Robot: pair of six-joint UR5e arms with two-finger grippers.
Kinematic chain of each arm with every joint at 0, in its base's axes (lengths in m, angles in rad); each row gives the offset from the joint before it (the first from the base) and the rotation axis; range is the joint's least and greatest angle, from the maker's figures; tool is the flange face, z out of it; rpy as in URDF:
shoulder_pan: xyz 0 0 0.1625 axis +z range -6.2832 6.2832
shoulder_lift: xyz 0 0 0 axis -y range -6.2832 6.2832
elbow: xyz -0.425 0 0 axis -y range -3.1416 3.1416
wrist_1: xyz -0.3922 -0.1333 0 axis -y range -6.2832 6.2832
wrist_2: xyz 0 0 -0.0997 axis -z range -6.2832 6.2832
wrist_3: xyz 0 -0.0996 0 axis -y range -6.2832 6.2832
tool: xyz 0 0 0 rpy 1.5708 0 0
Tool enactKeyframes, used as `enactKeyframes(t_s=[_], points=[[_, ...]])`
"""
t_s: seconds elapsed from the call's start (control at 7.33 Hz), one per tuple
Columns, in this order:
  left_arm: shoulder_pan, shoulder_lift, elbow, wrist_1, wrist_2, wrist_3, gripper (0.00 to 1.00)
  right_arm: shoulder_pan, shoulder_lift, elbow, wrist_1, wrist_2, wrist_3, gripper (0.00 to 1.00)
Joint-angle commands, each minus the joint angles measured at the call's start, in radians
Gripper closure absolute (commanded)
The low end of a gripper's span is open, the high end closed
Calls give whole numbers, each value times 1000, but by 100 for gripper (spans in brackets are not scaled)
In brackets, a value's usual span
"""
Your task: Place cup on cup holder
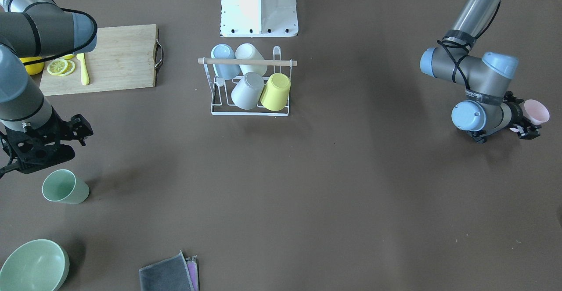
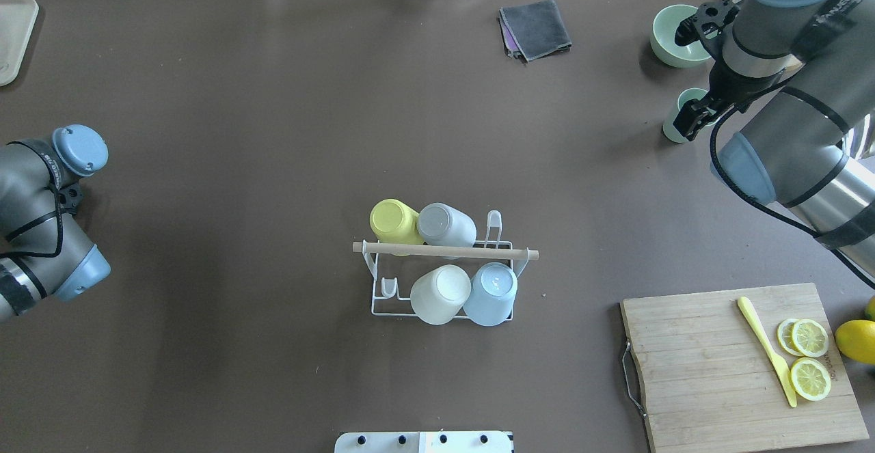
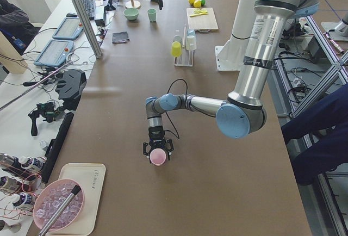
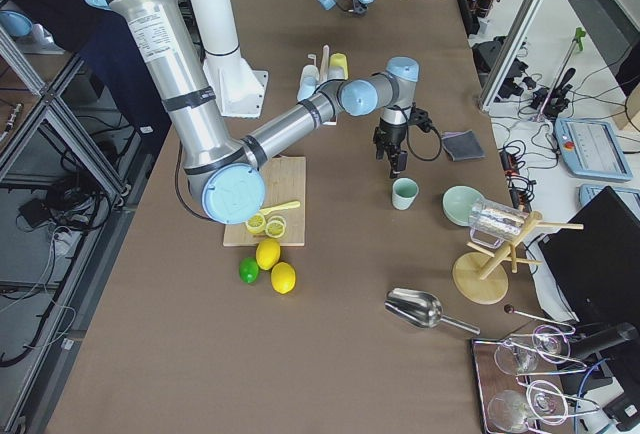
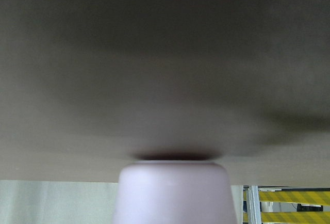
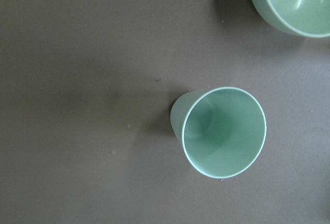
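The white wire cup holder [image 1: 214,99] with a wooden rod stands mid-table and carries several upturned cups; it also shows in the overhead view [image 2: 378,295]. My left gripper [image 1: 523,130] is open around a pink cup [image 1: 536,112] low over the table at the far end, also seen in the exterior left view [image 3: 158,157] and the left wrist view [image 5: 172,193]. My right gripper [image 1: 82,129] is open and empty, just above an upright mint green cup [image 1: 65,187], which the right wrist view [image 6: 223,131] shows from above.
A green bowl [image 1: 33,265] and a folded grey cloth [image 1: 167,274] lie near the green cup. A wooden cutting board [image 1: 118,58] holds lemon slices and a yellow knife [image 1: 82,69]. The white robot base [image 1: 258,5] stands behind the holder.
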Motion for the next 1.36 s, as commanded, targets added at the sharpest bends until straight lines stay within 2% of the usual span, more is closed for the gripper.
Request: enactKeyframes(t_s=[0.0,0.27,0.41,0.55,0.68,0.82,1.09,1.23], points=[[-7,3,-1,-17,-1,0,3,7,50,-72,0,-7,-145,0],[-14,19,-9,-46,-4,-2,3,10,67,-75,-33,-14,-181,1],[-25,19,-12,-53,-5,-3,3,21,102,-89,-96,-20,-252,1],[-25,19,-18,-55,-8,-31,3,29,193,-156,-192,-24,-320,5],[-27,19,-38,-55,-8,-37,3,29,298,-276,-240,-22,-325,5],[-28,19,-47,-55,-10,-42,3,29,361,-385,-240,-20,-328,5],[-28,20,-56,-55,-10,-45,3,9,389,-464,-243,-25,-334,6],[-28,29,-56,-64,-10,-46,3,-5,450,-575,-266,-39,-377,6]])
